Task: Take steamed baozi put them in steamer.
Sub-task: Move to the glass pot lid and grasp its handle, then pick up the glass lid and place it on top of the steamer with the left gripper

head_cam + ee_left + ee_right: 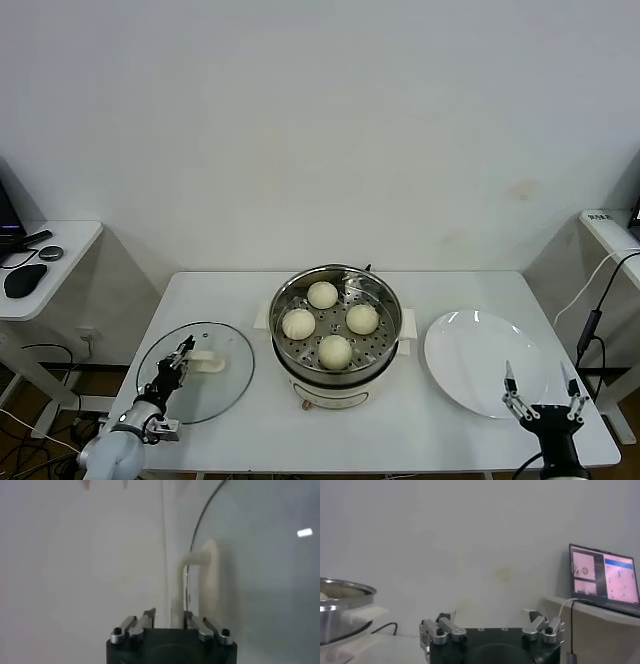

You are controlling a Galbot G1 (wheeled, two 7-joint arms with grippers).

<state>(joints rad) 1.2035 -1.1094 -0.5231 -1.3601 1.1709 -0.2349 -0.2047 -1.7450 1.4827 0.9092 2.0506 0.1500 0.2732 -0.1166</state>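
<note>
Four steamed baozi (322,294) (298,323) (362,318) (335,351) sit on the perforated tray inside the steamer (384,302), which stands at the table's middle. Its steel rim also shows in the right wrist view (345,591). My left gripper (184,350) is low at the front left, its jaws drawn in narrow around one leg of the white handle (181,587) of the glass lid (165,385), which lies flat on the table. My right gripper (539,385) is open and empty at the front right, over the near edge of the white plate (470,350).
The plate holds nothing. A side desk with a mouse (22,280) stands to the left. A cable (590,325) hangs at the right, and a laptop (603,577) sits on a shelf beyond it.
</note>
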